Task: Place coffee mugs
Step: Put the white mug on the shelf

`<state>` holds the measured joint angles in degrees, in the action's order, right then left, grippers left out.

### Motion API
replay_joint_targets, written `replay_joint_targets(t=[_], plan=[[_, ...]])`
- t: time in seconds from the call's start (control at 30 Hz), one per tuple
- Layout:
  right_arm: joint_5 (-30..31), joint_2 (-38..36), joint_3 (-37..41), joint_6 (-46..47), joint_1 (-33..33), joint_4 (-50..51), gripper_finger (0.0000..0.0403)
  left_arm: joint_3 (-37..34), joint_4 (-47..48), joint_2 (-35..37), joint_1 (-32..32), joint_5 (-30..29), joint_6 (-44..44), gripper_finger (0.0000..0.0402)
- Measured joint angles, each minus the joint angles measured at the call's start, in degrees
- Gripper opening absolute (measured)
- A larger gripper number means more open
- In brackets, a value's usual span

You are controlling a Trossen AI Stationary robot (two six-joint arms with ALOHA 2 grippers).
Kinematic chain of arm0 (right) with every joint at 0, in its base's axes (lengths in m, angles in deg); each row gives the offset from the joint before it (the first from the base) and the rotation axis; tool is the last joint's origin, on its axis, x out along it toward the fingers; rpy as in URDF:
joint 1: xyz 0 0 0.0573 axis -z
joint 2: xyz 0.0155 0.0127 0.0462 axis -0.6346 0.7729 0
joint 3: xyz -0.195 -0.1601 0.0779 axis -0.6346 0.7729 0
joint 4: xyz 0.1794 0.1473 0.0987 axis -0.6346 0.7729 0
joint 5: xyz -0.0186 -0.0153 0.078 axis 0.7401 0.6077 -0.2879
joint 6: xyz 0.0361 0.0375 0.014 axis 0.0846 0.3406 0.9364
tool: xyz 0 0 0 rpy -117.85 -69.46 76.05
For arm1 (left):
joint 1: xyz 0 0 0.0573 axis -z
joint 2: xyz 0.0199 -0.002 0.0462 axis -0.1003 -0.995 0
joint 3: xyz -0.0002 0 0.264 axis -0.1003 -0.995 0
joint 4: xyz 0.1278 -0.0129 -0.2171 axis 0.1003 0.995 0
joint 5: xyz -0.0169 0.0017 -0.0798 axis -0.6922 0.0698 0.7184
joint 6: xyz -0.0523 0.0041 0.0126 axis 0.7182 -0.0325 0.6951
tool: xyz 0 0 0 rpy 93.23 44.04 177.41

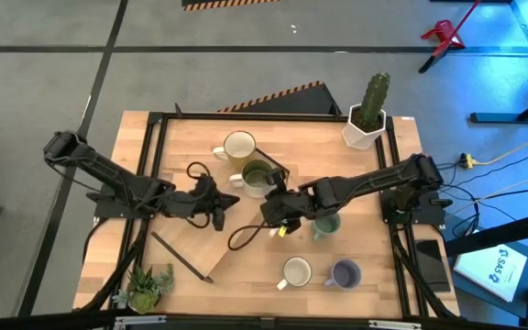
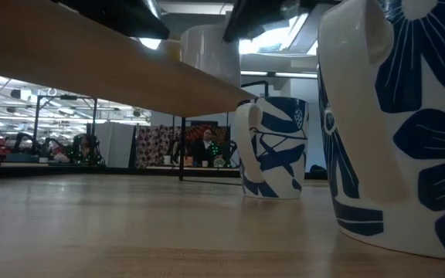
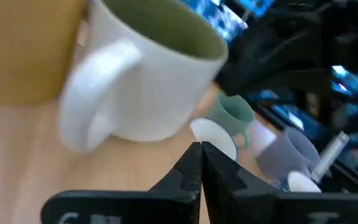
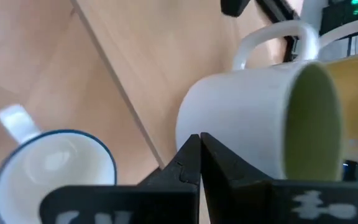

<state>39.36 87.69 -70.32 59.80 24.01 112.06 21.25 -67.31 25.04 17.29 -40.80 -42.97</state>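
Near the middle of the wooden table [image 1: 191, 247], a white mug with an olive-green inside [image 1: 256, 176] stands upright between the two arms, with a cream mug [image 1: 238, 146] just behind it. The left gripper [image 1: 230, 203] sits close beside the olive-lined mug, its fingers pressed together with nothing between them; its wrist view shows that mug [image 3: 148, 74] right ahead, handle turned toward the camera. The right gripper [image 1: 273, 209] is likewise clenched and empty, close to the same mug on the other side, and its wrist view also takes in a white mug with a blue rim [image 4: 55, 168]. A teal mug [image 1: 326, 223] stands partly under the right arm, while another white mug [image 1: 296, 271] and a lavender mug [image 1: 345, 273] stand side by side near the front edge. A cactus pot [image 1: 365, 128] occupies the far right corner and a small plant [image 1: 149, 284] the near left. These mugs look like glazed ceramic: rigid, fairly heavy for their size, slick to the touch and liable to chip if knocked or dropped. The best hold is probably over the rim, one finger inside and one outside the wall, since the handle loop looks narrow and could let the mug swing.
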Motion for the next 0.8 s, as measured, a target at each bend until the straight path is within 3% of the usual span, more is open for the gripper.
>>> replay_joint_targets(t=[0.2, 0.43, 0.63, 0.8], plan=[[0.19, -3.76, -0.01, 1.25, -0.94, 0.17, 0.0, 0.02, 0.45, 1.74, 3.19, -14.68, -0.03, 0.0], [1.6, -5.51, -0.04, 2.33, -0.83, 1.95, 0.0, 0.04, 8.13, 3.18, 2.33, -20.2, 2.96, 0.0], [1.52, -5.99, -0.04, 2.38, -0.76, 3.62, 0.0, 0.04, 9.27, 3.2, -1.49, -20.27, 3.36, 0.0], [1.64, -5.96, -0.04, 2.38, -0.73, 3.63, 0.0, 0.04, 7.68, 3.2, -4.25, -15.12, 3.36, 0.0]])
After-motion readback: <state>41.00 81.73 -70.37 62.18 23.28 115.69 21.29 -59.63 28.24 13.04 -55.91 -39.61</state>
